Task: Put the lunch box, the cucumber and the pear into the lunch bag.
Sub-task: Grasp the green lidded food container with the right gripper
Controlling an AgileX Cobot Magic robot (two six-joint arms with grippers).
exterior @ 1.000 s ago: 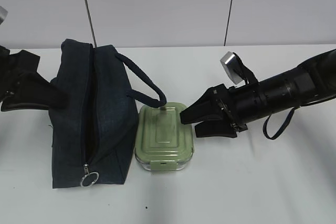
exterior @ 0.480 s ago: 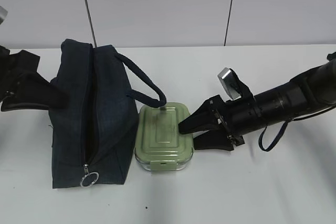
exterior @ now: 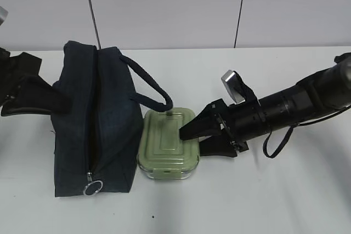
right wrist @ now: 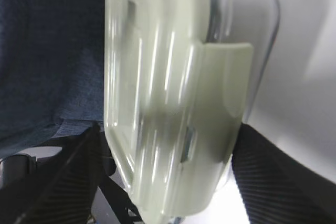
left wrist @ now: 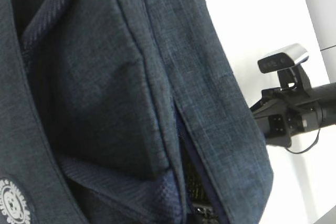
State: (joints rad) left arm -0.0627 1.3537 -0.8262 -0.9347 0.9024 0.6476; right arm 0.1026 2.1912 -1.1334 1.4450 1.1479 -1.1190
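The navy lunch bag lies on the left of the table, with a dark slit running along its zipper. It fills the left wrist view. My left gripper is shut on the fabric of the bag's left wall; its fingers are hidden in the wrist view. The sage-green lunch box lies flat against the bag's right side. My right gripper stands open, its jaws straddling the box's right end. In the right wrist view the box sits between the black fingers. The cucumber and the pear are out of view.
The bag's padded handle loops over toward the box's far end. A silver ring pull hangs at the bag's near end. The right arm shows beyond the bag. The white table spreads to the right, below a grey wall.
My right gripper has slid left, from just beside the lunch box to around its right end. The box has shifted slightly toward the bag. The left gripper and bag stay put.
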